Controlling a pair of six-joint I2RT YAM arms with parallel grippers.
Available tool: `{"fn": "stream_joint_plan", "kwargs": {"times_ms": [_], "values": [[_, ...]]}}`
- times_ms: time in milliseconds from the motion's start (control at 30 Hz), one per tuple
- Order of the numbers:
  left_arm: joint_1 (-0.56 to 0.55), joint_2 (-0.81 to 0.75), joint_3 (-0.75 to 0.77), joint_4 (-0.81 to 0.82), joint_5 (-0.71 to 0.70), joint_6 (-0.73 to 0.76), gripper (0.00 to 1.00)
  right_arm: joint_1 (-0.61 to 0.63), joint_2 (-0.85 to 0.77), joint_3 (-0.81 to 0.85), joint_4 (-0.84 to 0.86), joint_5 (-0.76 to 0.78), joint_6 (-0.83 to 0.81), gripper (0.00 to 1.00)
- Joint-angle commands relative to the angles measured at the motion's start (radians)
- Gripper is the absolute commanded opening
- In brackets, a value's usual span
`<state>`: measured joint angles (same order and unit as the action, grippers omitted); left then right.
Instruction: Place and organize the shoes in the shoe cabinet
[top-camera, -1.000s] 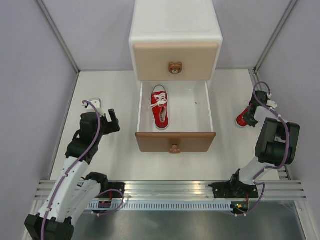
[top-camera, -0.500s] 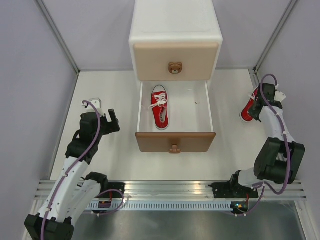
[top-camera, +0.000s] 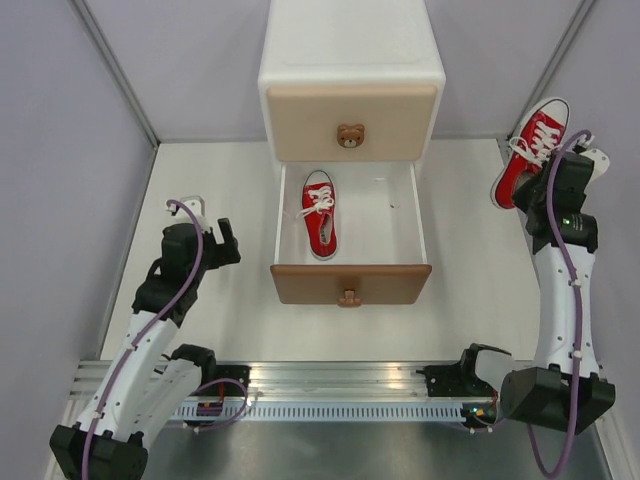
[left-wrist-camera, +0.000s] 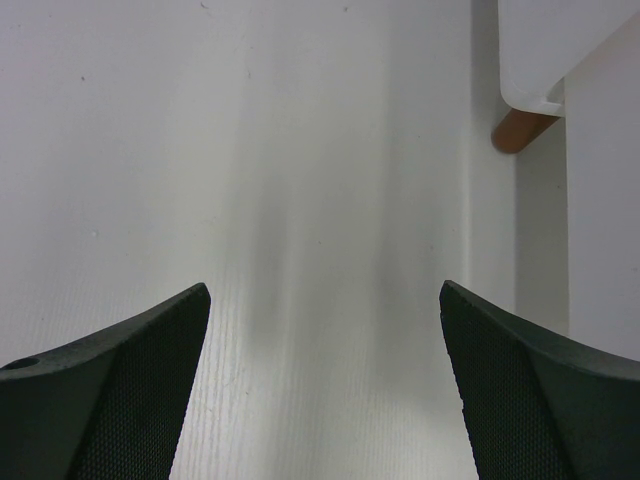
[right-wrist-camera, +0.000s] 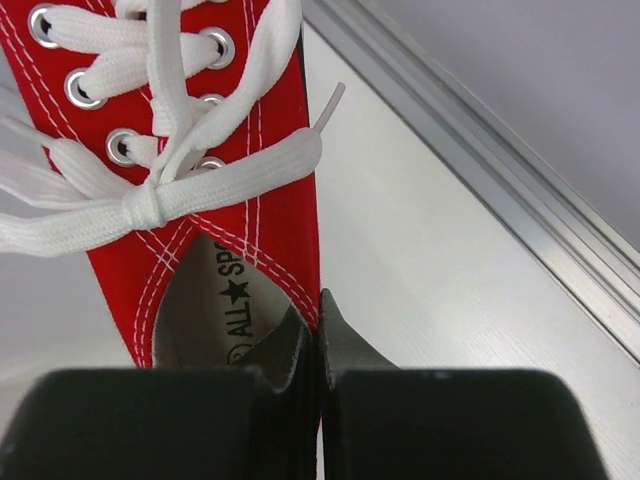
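pinching the collar of a red shoe (right-wrist-camera: 285, 215), the right claw (right-wrist-camera: 318, 320) has its jaws shut tight on the canvas edge just behind the last eyelets, one finger inside the opening and one outside. that thin edge is probably the easiest part to grab, since the sole is too broad. the shoe hangs out beyond the claw, toe pointing away and laces trailing loose. in the overhead view it appears raised off the worktop (top-camera: 220, 180), at the far right by the metal rail (right-wrist-camera: 480, 190).

toward the middle, the lower drawer (top-camera: 350, 283) of the shoe cabinet (top-camera: 350, 60) is pulled open. a second red shoe (top-camera: 320, 213) lies along its left side, toe toward the cabinet. the right half is bare, which looks like room kept for the held shoe so the pair sits side by side. the upper drawer (top-camera: 350, 110) is closed.

the left claw (left-wrist-camera: 325, 290) gapes wide and holds nothing. it hovers over bare worktop left of the cabinet, near a brown leg (left-wrist-camera: 520, 130), seemingly parked out of the way.
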<state>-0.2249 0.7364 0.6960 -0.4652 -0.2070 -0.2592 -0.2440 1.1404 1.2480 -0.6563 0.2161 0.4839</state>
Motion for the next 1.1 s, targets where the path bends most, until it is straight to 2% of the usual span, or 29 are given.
{"fn": "stream_joint_plan", "kwargs": {"times_ms": [0, 67, 400, 700, 833, 1067], "values": [[-0.004, 0.003, -0.006, 0.028, -0.003, 0.026, 0.98, 0.017, -0.063, 0.068, 0.119, -0.174, -0.047, 0.01], [-0.004, 0.003, -0.006, 0.03, -0.009, 0.026, 0.98, 0.043, -0.093, 0.059, 0.164, -0.297, -0.068, 0.01], [-0.004, 0.023, -0.004, 0.03, -0.002, 0.021, 0.98, 0.187, -0.209, 0.073, 0.253, -0.668, -0.235, 0.01], [-0.004, 0.032, -0.004, 0.03, -0.014, 0.025, 0.98, 0.305, -0.235, 0.033, 0.297, -0.912, -0.315, 0.01], [-0.004, 0.037, -0.003, 0.028, -0.017, 0.026, 0.98, 0.351, -0.196, 0.076, 0.245, -0.942, -0.373, 0.01], [-0.004, 0.047, -0.001, 0.028, -0.019, 0.026, 0.98, 0.498, -0.044, 0.214, 0.023, -0.865, -0.542, 0.01]]}}
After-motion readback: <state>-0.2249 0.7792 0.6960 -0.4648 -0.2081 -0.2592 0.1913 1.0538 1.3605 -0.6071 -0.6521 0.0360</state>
